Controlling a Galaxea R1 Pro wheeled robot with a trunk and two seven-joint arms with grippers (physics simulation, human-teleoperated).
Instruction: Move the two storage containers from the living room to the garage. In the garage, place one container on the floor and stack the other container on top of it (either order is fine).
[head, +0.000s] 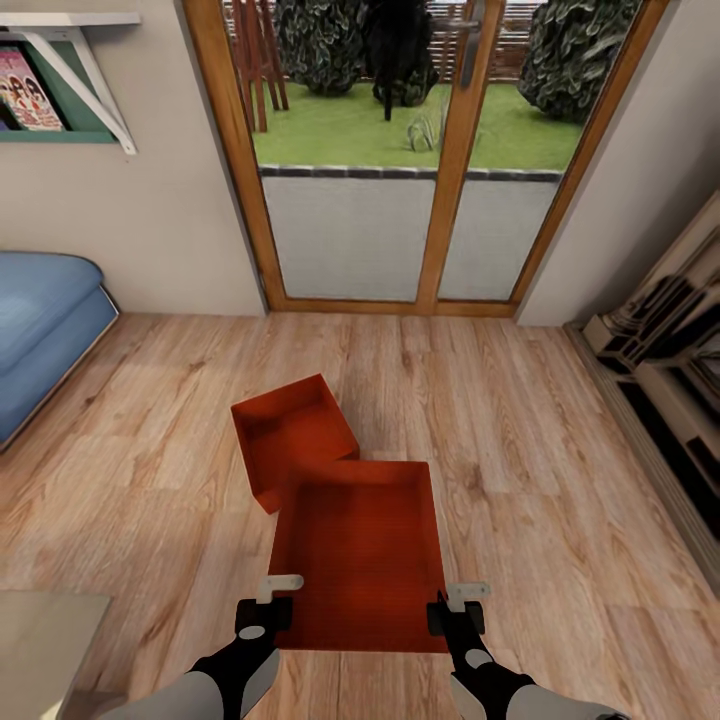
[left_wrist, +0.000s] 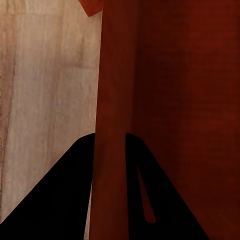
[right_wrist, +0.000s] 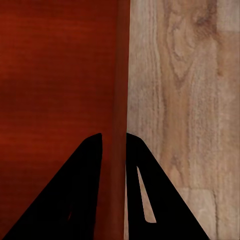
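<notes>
Above the light wood plank floor (head: 520, 450) by the glass door, left end effector (head: 268, 606) and right end effector (head: 456, 610) each pinch a side wall of the near red-orange open-top storage container (head: 362, 550). Its far corner hides part of the second red-orange container (head: 290, 430); thin-wall grips could slip, and that one is still on the floor.

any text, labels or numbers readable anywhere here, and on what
None can be read.
Magazine cover on the wall shelf: colourful print, too blurred to read.
Near container and far container: plain red-orange walls, no label.
Left gripper and right gripper: no markings visible.
</notes>
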